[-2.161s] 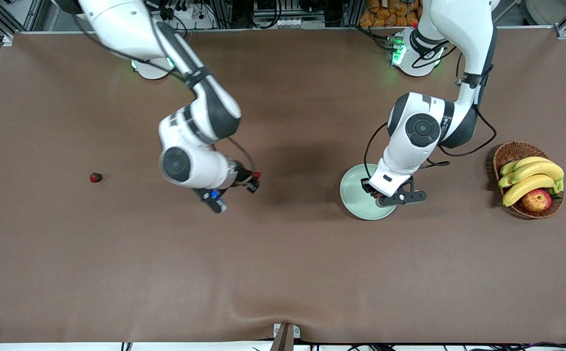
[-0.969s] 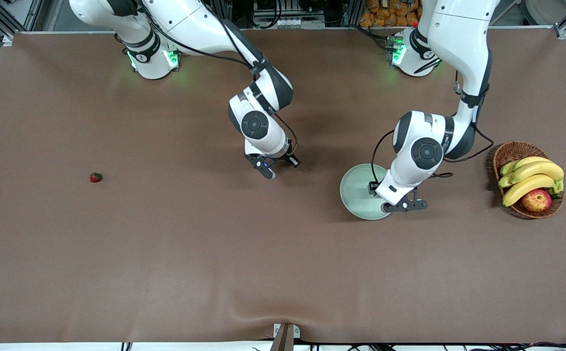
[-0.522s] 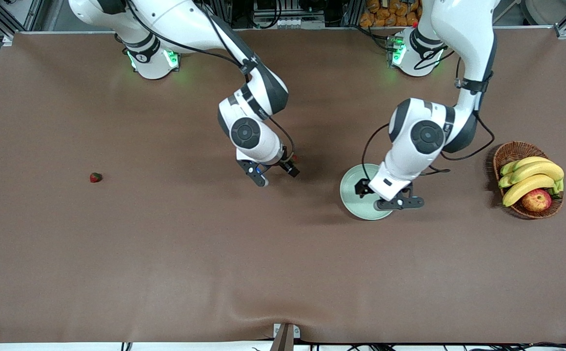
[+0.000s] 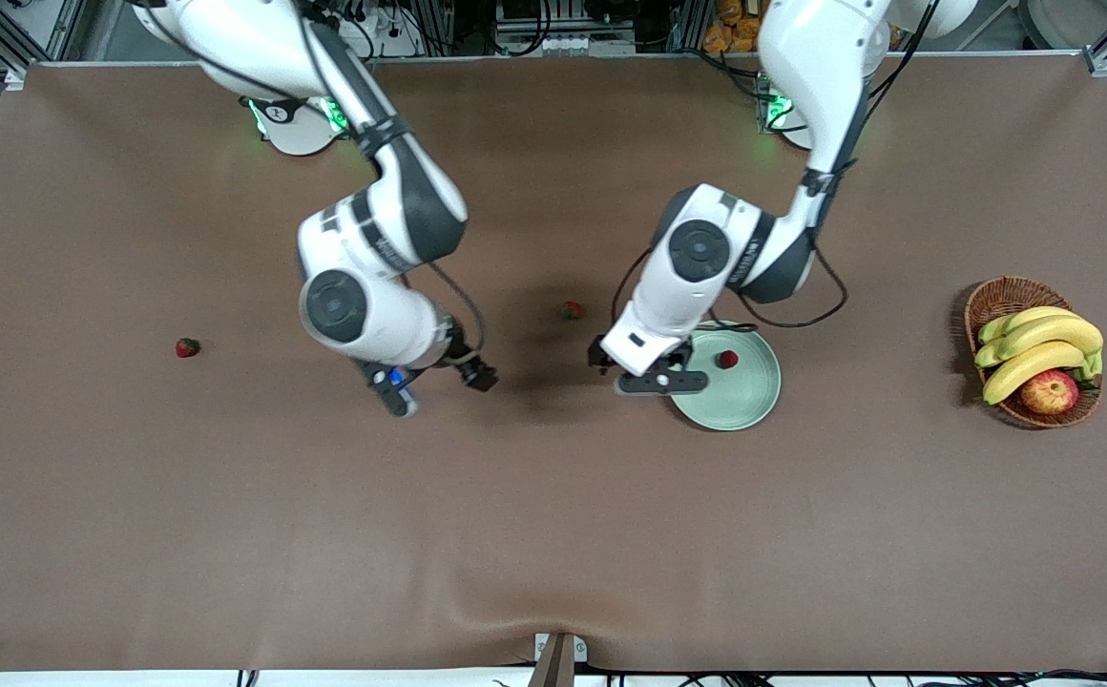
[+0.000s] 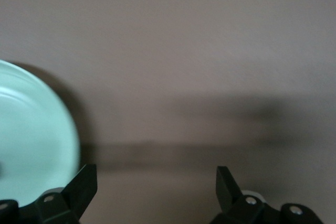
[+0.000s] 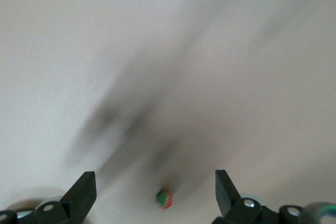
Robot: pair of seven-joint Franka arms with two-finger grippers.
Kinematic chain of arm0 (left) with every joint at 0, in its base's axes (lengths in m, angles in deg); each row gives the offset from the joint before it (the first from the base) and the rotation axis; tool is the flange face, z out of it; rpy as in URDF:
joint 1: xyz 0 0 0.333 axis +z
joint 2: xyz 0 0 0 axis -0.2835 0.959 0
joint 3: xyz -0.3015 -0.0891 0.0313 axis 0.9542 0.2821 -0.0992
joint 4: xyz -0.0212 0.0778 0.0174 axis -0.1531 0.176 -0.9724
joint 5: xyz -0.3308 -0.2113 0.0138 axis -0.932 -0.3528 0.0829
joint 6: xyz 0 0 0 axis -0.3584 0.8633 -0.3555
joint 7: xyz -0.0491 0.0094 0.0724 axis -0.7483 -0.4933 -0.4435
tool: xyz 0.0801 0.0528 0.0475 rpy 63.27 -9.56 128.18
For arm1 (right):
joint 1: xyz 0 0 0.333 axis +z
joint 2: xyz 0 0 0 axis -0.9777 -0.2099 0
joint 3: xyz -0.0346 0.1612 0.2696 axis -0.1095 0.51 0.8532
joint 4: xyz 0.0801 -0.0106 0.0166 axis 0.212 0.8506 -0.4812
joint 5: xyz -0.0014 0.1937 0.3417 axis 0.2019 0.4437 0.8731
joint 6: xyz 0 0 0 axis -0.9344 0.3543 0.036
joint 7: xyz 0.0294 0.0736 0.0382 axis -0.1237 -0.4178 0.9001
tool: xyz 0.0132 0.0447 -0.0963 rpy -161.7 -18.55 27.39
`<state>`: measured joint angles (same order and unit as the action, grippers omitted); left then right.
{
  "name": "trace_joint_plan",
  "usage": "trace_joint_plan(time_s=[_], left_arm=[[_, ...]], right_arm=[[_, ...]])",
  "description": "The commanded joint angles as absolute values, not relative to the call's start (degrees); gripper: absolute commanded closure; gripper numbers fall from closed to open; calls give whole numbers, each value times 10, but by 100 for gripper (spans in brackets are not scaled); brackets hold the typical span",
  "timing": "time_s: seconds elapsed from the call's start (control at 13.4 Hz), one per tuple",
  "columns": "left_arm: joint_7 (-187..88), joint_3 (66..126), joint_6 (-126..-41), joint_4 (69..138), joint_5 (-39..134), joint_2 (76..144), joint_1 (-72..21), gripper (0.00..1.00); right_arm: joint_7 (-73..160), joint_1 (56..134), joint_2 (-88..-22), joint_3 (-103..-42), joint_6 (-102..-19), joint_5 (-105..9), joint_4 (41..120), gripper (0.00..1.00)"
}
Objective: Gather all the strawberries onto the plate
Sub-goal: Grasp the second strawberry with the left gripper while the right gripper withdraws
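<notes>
The left hand (image 4: 651,370) hangs just over the rim of the plate (image 4: 754,396), at the edge that looks toward the right arm's end of the worktop (image 4: 553,534). Its two fingers stand wide apart and hold nothing; in the left wrist view the dark fingertips (image 5: 84,184) frame bare worktop, with the pale green plate (image 5: 31,150) beside one of them.

The right hand (image 4: 439,382) is over bare worktop, well apart from the plate toward the right arm's end. Its fingers are spread wide too and are empty. In the right wrist view a small red and green strawberry (image 6: 164,199) shows on the worktop between the two fingertips (image 6: 81,190).

One strawberry (image 4: 727,359) lies inside the plate, close to its middle. A second strawberry (image 4: 570,310) lies on the worktop near the plate, a little farther from the front camera than the plate and toward the right arm's end of it. A third strawberry (image 4: 187,347) lies alone, very far from the plate, at the right arm's end of the worktop.

A brown wicker basket (image 4: 992,301) stands well apart from the plate toward the left arm's end. In it are yellow bananas (image 4: 1040,343) and a red-yellow apple (image 4: 1050,391).
</notes>
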<state>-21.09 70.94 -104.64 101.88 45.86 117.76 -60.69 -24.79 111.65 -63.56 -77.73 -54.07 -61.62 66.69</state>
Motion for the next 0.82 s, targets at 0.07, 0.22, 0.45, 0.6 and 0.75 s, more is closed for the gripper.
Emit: trace_joint_plan(time_s=[0.07, 0.22, 0.45, 0.6, 0.75], left_arm=[[-168, 704, -1038, 994, 462, 1206, -668, 0], [-166, 702, -1022, 994, 467, 1218, -693, 0], [-167, 705, -1022, 991, 506, 1232, -707, 0], [-172, 705, -1021, 992, 509, 1239, -714, 0], [-188, 705, -1021, 993, 509, 1246, -715, 0]], right_arm=[[-57, 1026, -608, -800, -449, -631, 666, 0], [53, 1006, -594, -828, -417, -682, 671, 0], [252, 960, -566, -860, -399, -708, 697, 0], [367, 923, -547, -871, -409, -710, 741, 0], [404, 914, -529, -876, -445, -738, 793, 0]])
